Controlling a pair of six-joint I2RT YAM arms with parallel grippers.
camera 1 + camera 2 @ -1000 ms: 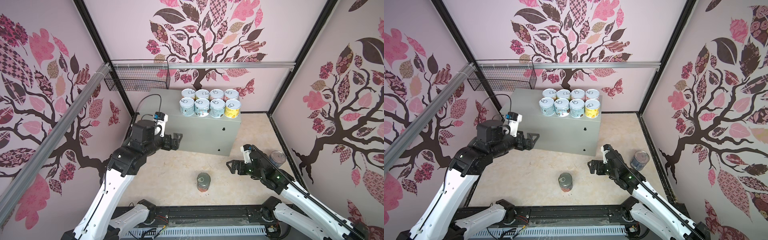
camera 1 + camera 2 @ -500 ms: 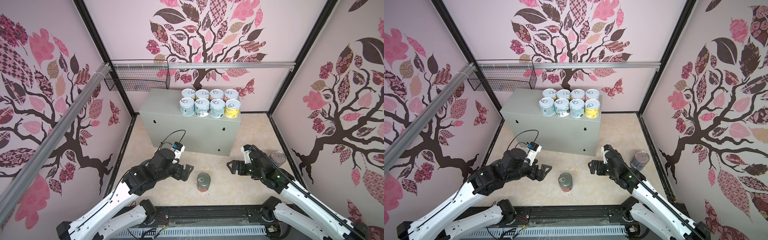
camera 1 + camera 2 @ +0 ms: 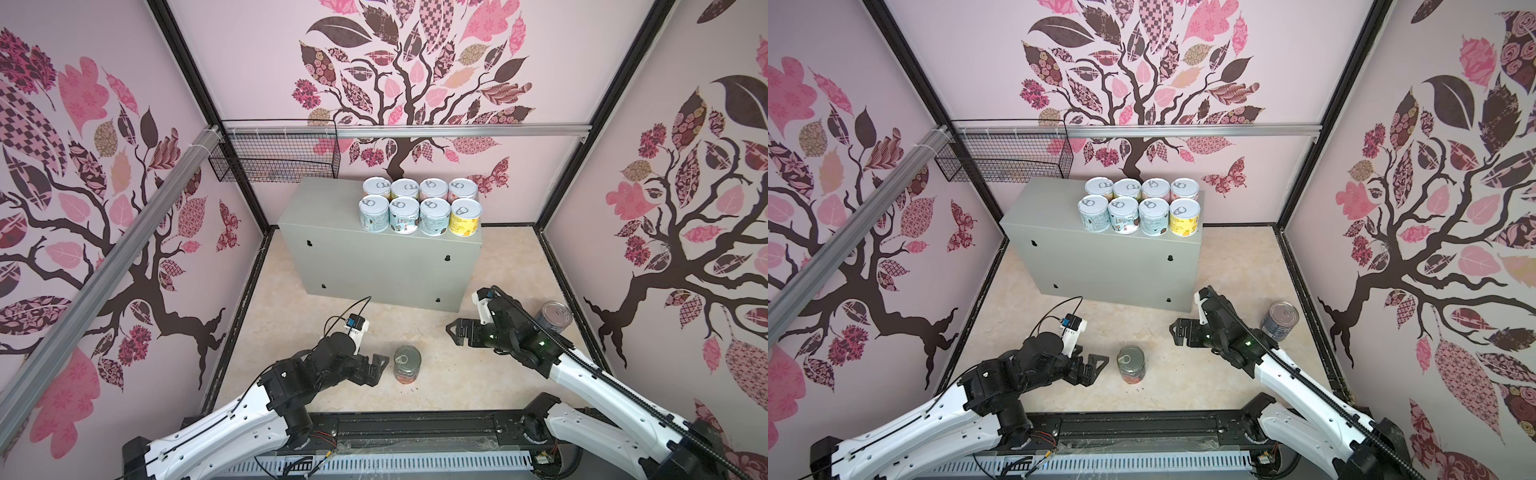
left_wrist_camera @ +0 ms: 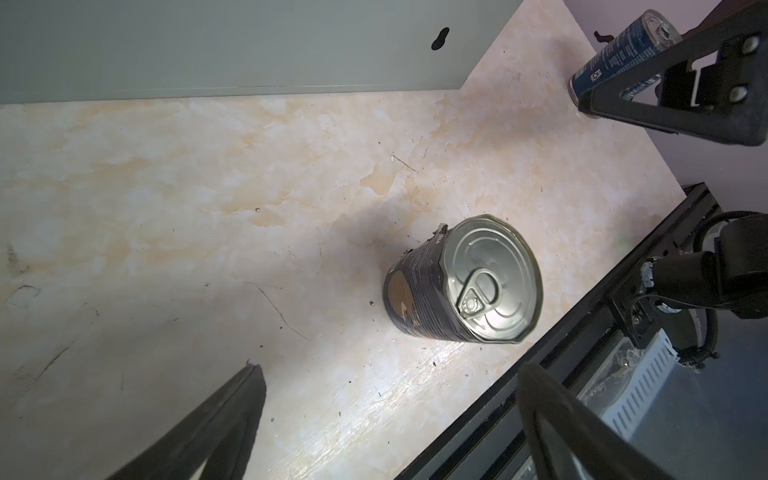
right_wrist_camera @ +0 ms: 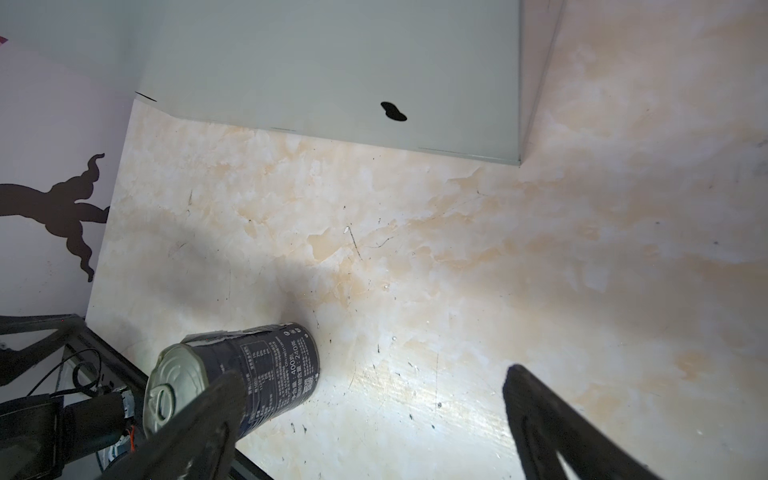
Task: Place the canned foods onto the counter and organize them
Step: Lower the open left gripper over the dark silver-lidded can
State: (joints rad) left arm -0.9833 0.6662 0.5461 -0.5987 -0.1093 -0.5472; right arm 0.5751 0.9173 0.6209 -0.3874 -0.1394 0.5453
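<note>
The counter (image 3: 374,257) (image 3: 1100,253) is a grey box at the back, and several short pastel cans (image 3: 419,208) (image 3: 1140,208) stand in two rows on its right half. A taller can with a dark and reddish label (image 3: 406,365) (image 3: 1131,365) (image 4: 465,282) (image 5: 232,382) stands upright on the floor in front. My left gripper (image 3: 381,369) (image 3: 1097,369) (image 4: 390,370) is open and empty, low and just left of it. A dark blue can (image 3: 552,318) (image 3: 1280,320) (image 4: 615,54) stands at the right wall. My right gripper (image 3: 453,333) (image 3: 1175,332) (image 5: 374,376) hangs open and empty between the two tall cans.
A black wire basket (image 3: 274,160) (image 3: 1005,160) hangs on the back wall, above the counter's left end. The black base rail (image 3: 415,419) (image 4: 582,299) runs along the floor's near edge, close in front of the reddish can. Walls close in both sides.
My left arm has swung down from beside the counter's left front to the floor, ending next to the reddish can. The right arm and all cans have stayed put.
</note>
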